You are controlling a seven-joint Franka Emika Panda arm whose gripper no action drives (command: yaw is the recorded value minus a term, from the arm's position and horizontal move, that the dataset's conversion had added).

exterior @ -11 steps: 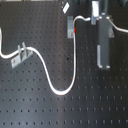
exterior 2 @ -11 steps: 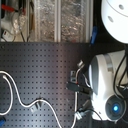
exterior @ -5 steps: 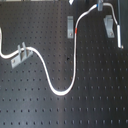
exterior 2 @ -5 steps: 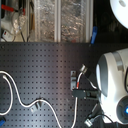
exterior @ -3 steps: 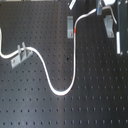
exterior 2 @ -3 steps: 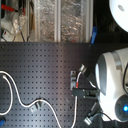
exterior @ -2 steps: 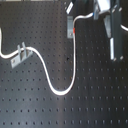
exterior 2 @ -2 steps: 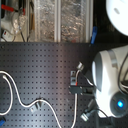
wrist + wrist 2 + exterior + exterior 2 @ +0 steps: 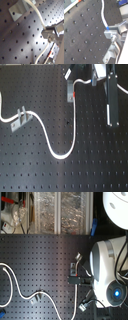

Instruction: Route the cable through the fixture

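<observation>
Your gripper (image 9: 111, 35) fingers clamp the cable (image 9: 60, 156) beside the fixture (image 9: 68, 91), upper centre of the first exterior view.

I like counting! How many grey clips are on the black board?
2 show in the first exterior view: one clip at its left, another clip near the top. More may be hidden.

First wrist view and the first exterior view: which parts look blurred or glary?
First wrist view: near gripper hardware is soft, board shows a pale sheen. First exterior view: whole picture soft, cable still clear against the dark board.
</observation>
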